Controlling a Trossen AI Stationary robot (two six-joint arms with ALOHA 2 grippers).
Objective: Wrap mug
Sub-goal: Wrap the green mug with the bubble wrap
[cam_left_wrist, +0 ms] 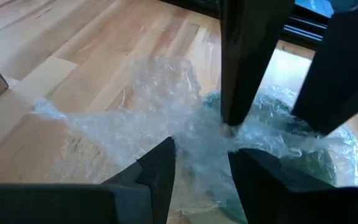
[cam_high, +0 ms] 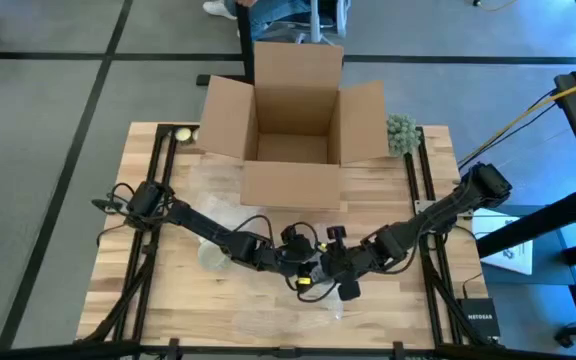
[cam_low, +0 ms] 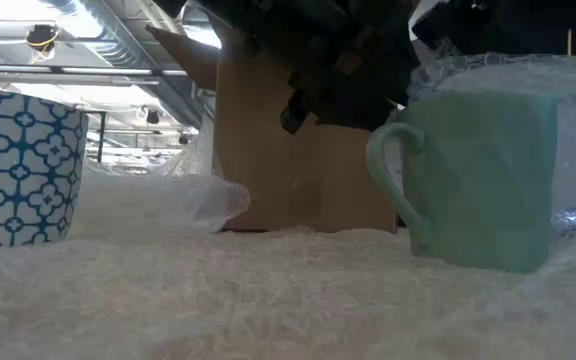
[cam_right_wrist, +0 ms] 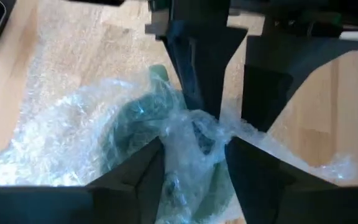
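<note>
A pale green mug (cam_low: 478, 180) stands upright on a sheet of bubble wrap (cam_low: 268, 290), its handle (cam_low: 388, 150) toward the low view's left. Wrap is drawn up over it; through the wrap it shows as a green shape (cam_right_wrist: 135, 118) (cam_left_wrist: 291, 152). My two grippers meet tip to tip right over it, near the table's front middle. My left gripper (cam_high: 308, 267) (cam_left_wrist: 201, 165) comes from the left and my right gripper (cam_high: 331, 270) (cam_right_wrist: 194, 165) from the right. Each has gathered wrap between its fingers. My left gripper pinches a bunched fold of the bubble wrap (cam_left_wrist: 197, 146) between its two fingers, slanting down from the table's left. The wrap runs from the hold over the mug, which stays on the table. My right gripper pinches a gathered bunch of the wrap (cam_right_wrist: 194, 140) between its two fingers, just above the mug. It slants down from the table's right, opposite the left fingers (cam_right_wrist: 197, 68). Several crumpled layers sit in the hold.
An open cardboard box (cam_high: 293, 120) stands at the table's far middle. A blue-and-white patterned mug (cam_low: 18, 165) stands to the left of the arms. A green bristly object (cam_high: 401, 133) and a small ball (cam_high: 181, 133) lie by the far corners. Loose wrap (cam_high: 218, 195) lies left of the box.
</note>
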